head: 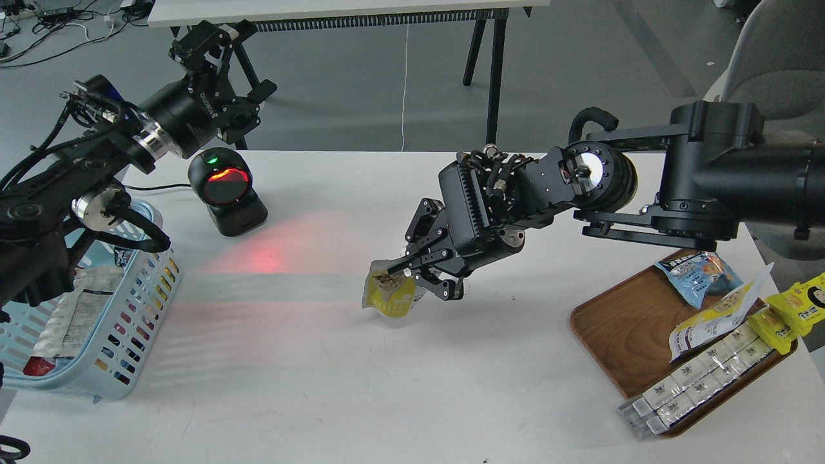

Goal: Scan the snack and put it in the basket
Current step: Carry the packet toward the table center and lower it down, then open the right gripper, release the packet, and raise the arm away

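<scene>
The snack (390,295), a small yellow pouch picturing tan beans, hangs from my right gripper (401,266), which is shut on its top edge and holds it just above the middle of the white table. The light blue basket (138,290) stands at the table's left edge with packets inside. My left gripper (205,48) is raised above the table's far left corner, behind the scanner; its fingers look spread and hold nothing.
A black barcode scanner (225,190) with a red window stands at the back left and throws red light on the table. A brown wooden tray (622,335) at the right holds a blue packet (699,274), another yellow pouch (715,316), a bright yellow packet (796,309) and white packs.
</scene>
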{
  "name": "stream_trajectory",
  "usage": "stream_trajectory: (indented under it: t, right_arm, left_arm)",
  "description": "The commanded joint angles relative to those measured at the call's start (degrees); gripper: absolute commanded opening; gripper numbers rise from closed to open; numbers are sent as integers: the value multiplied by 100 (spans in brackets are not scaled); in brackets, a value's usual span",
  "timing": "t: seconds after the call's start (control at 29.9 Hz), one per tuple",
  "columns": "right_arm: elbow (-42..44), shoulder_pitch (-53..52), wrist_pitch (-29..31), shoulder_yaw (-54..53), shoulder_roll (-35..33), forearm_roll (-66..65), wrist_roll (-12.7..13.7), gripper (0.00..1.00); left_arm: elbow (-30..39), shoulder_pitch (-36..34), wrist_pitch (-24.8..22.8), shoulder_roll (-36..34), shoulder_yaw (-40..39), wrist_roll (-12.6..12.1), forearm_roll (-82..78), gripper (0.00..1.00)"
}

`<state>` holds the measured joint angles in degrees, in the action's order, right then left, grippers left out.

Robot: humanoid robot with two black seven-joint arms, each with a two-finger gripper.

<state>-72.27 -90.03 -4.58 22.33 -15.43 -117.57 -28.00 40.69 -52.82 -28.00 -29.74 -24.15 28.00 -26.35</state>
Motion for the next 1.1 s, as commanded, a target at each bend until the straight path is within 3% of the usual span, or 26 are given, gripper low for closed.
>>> stream_trajectory:
  t: [0.0,0.13,0.27,0.43,0.54,0.67,0.94,1.07]
  right_arm:
    - [-24,-5,53,122,40,120,0,1]
    - [-33,-23,53,263,110,129,0,7]
    - [-42,-14,53,272,119,129,0,30]
    - [-42,-14,53,272,172,155,0,47]
    - [-59,-32,53,263,198,260,0,82]
    - [-59,-251,71,254,242,839,0,93]
    - [335,-480,71,-114,278,2034,0,96]
    - [696,-480,71,-448,-30,3123,0,96]
  left_arm:
    - [-8,0,0,-32,-2,0,-1,100]
    - [-8,0,0,-50,-2,0,7,100]
    - [-8,0,0,-59,-2,0,7,100]
    - [-8,0,0,-59,-2,0,7,100]
    - [-8,-9,0,-59,-11,0,7,100]
    - [-8,-18,0,-67,-11,0,16,100]
    - [-8,-35,0,-50,-28,0,16,100]
    - [-8,-44,0,-59,-20,0,7,100]
